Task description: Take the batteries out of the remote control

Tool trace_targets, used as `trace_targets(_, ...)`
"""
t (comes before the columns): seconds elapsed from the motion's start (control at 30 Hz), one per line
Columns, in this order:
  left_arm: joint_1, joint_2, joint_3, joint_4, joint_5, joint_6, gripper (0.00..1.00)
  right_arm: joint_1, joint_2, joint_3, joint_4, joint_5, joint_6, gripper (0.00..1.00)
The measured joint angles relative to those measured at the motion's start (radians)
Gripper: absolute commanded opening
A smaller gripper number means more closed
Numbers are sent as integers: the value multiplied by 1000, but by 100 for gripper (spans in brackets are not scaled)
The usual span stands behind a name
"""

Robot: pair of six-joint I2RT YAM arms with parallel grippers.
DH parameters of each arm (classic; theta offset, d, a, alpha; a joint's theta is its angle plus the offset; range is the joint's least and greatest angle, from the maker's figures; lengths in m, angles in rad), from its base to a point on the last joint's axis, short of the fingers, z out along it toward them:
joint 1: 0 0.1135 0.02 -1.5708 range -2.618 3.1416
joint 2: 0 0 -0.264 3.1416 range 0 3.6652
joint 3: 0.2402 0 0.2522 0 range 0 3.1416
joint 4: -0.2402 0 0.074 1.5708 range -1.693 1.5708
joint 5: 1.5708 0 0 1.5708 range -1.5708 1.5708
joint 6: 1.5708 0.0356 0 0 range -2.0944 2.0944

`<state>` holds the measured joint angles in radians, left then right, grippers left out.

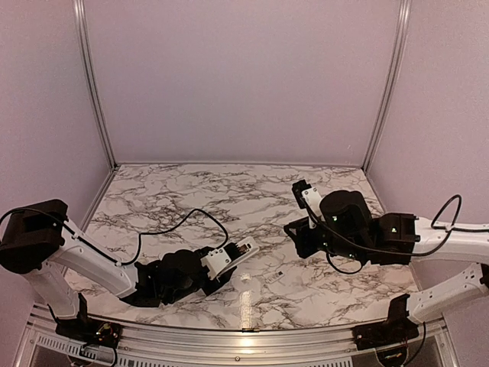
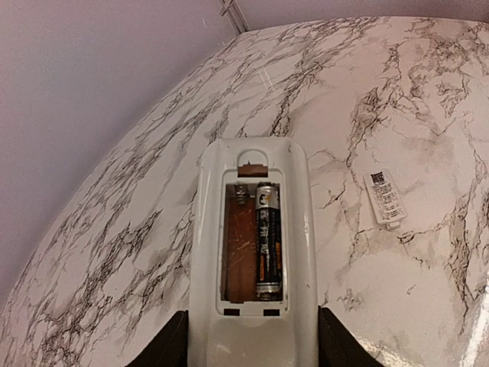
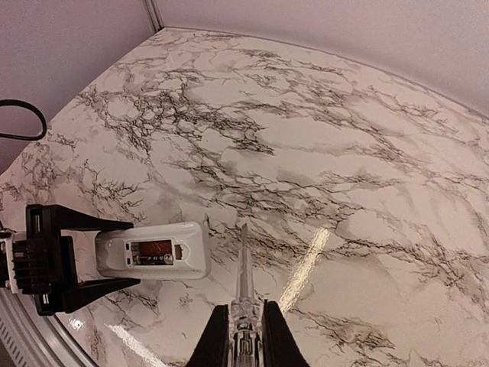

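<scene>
My left gripper (image 2: 252, 340) is shut on the white remote control (image 2: 256, 252), one finger on each long side. Its back faces up and the compartment is uncovered. One dark battery (image 2: 267, 241) lies in the right slot; the left slot shows only its bare reddish floor. In the top view the remote control (image 1: 243, 250) is held low over the table's front middle. My right gripper (image 3: 246, 313) is shut on a thin grey rod (image 3: 243, 260). The rod's tip is a little to the right of the remote control (image 3: 153, 250), not touching it.
A small white flat piece with a printed label (image 2: 386, 197) lies on the marble table (image 1: 229, 191) to the right of the remote. A black cable (image 1: 176, 222) loops over the table's left part. Pale walls stand behind and at both sides.
</scene>
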<state>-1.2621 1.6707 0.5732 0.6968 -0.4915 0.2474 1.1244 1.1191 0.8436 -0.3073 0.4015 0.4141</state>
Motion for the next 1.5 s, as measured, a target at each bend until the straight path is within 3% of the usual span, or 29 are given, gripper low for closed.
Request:
trace_targets(0.4, 31, 64, 52, -95, 75, -26, 0, -8, -49, -36, -8, 13, -10, 0)
trace_targets(0.77, 47, 64, 39, -53, 76, -24, 0, -57, -115, -120, 121, 3, -178, 0)
trace_targets(1.07, 56, 63, -14, 42, 89, -16, 0, -83, -43, 23, 67, -52, -254, 0)
trace_targets(1.5, 60, 89, -13, 90, -16, 28, 0, -85, -6, 132, -126, -158, -259, 0)
